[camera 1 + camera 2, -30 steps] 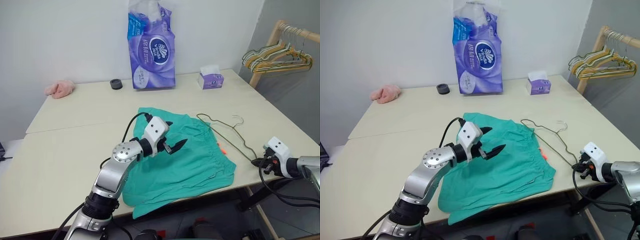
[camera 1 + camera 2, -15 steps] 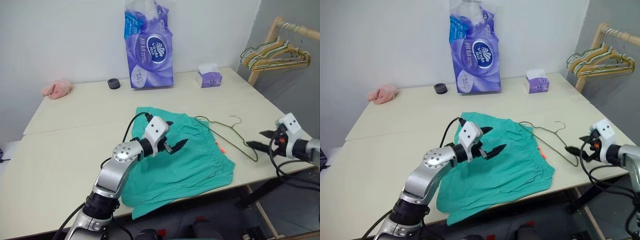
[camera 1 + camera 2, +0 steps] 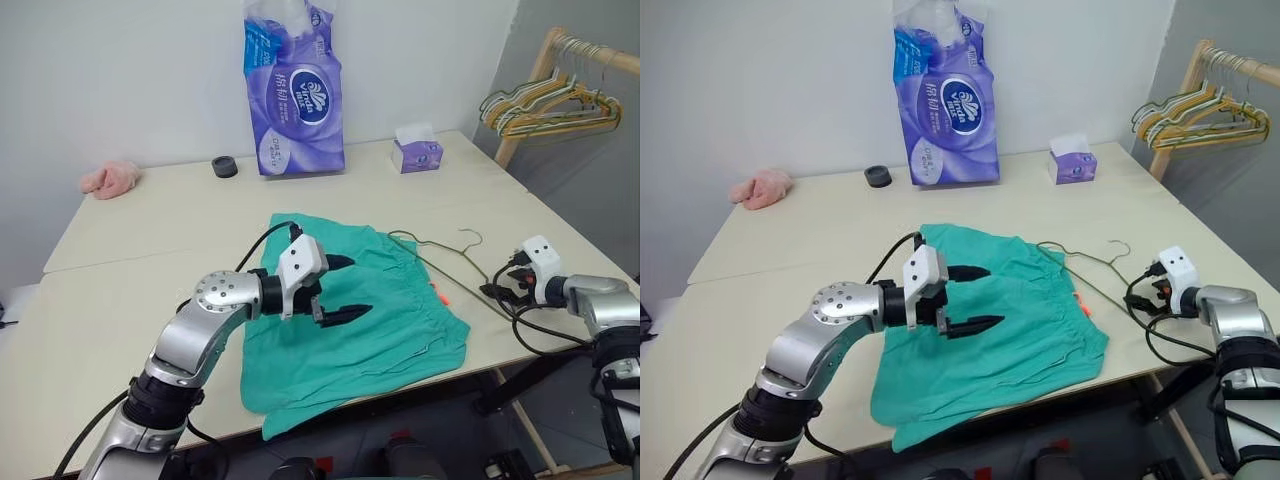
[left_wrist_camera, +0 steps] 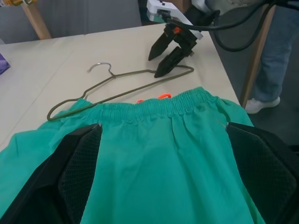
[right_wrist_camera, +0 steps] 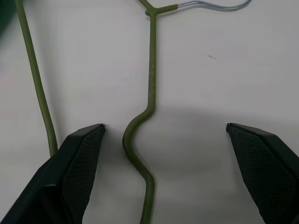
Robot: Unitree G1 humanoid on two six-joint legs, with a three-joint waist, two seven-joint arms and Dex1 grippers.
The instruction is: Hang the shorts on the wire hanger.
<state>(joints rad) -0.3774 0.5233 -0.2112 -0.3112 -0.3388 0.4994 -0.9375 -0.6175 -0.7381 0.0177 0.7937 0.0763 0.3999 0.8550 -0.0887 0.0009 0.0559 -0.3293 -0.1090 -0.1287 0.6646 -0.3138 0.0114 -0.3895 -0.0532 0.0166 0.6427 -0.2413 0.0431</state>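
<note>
Black fingers of the right gripper (image 5: 163, 172) stand spread wide and grasp nothing; between them, on the pale table (image 3: 150, 230), runs a bent corner of the wire hanger (image 3: 450, 262), whose olive-coated wire passes under the gap without either finger seen to touch it. In the left wrist view that same gripper (image 4: 166, 58) points down at the hanger's far end, at the table's edge.

The hanger lies flat, one arm tucked at the gathered waistband of the shorts (image 3: 370, 320), its small bare-metal hook pointing away from the cloth. The shorts are spread flat on the table, teal-green, with a bit of orange showing at the waistband.

The left gripper (image 3: 340, 290) hangs just above the middle of the shorts, fingers parted and empty, aimed toward the hanger.

Beyond the shorts, against the wall, stand a purple pack of paper (image 3: 297, 95), a small purple tissue box (image 3: 417, 155), a black ring (image 3: 225, 167) and a pink cloth (image 3: 110, 178). Past the hanger, off the table, a wooden rack (image 3: 560, 90) carries more hangers.
</note>
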